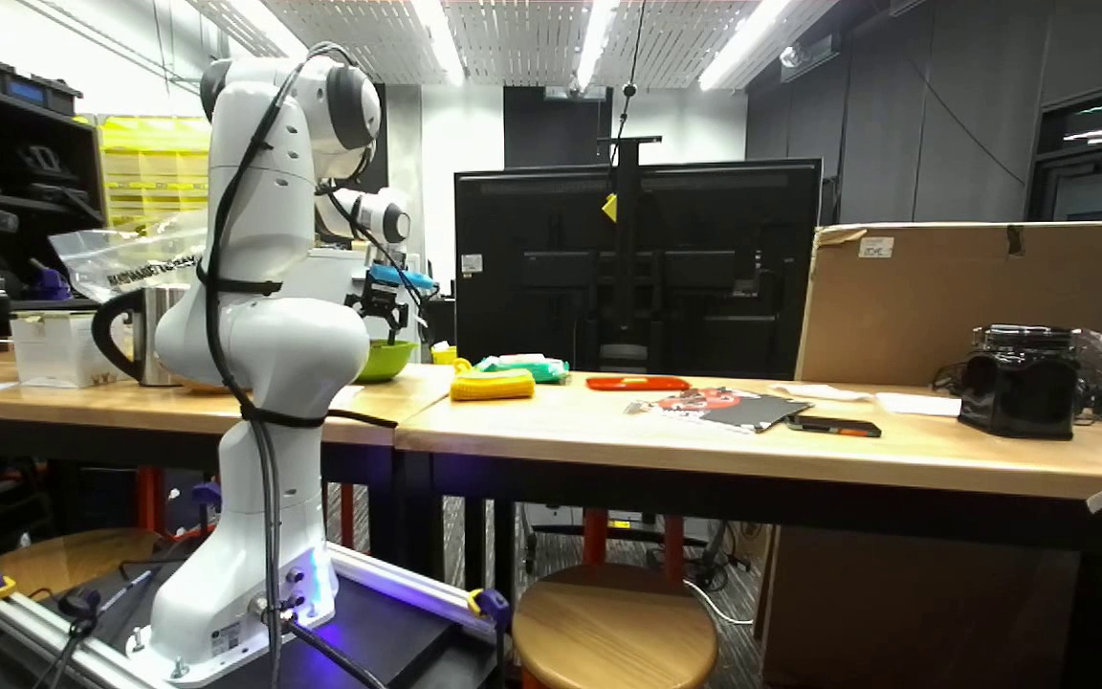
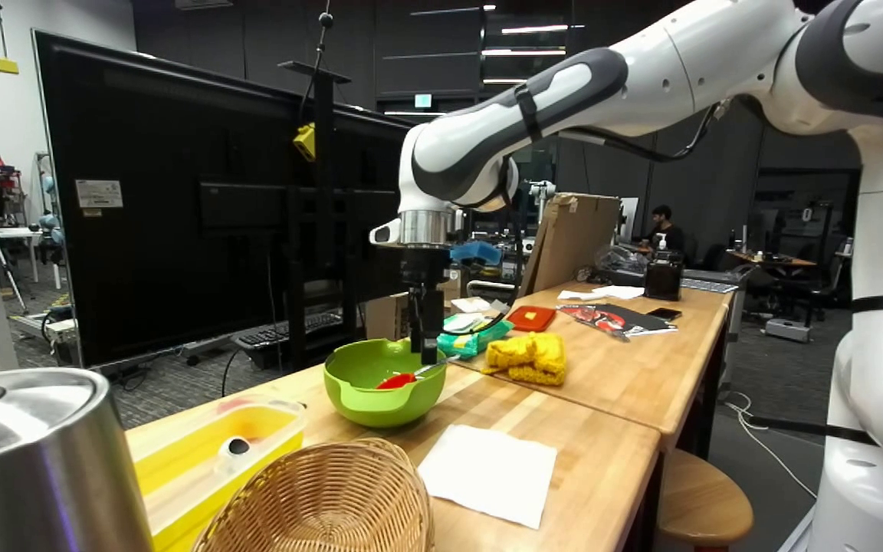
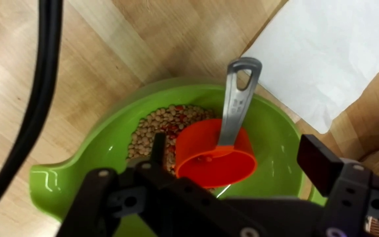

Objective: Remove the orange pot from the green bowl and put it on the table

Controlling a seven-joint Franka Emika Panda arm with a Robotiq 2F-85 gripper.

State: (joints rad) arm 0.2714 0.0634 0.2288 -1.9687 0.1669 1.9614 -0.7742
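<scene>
I'm in a robotics lab. In an exterior view, a white jointed robot arm (image 1: 274, 335), cables (image 1: 213, 273) strapped along it, stands at nine o'clock; toward ten is crowded black shelving (image 1: 25, 196). Strip lights (image 1: 599, 38) line the ceiling (image 1: 513, 48) at twelve, and a long wooden surface (image 1: 914, 452) runs toward three.

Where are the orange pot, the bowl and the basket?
Orange pot (image 3: 217, 169), in the wrist view: on its inside.
Bowl (image 2: 380, 406), in an exterior view: on its outer wall.
Basket (image 2: 338, 479), in an exterior view: on its inner wall.
</scene>
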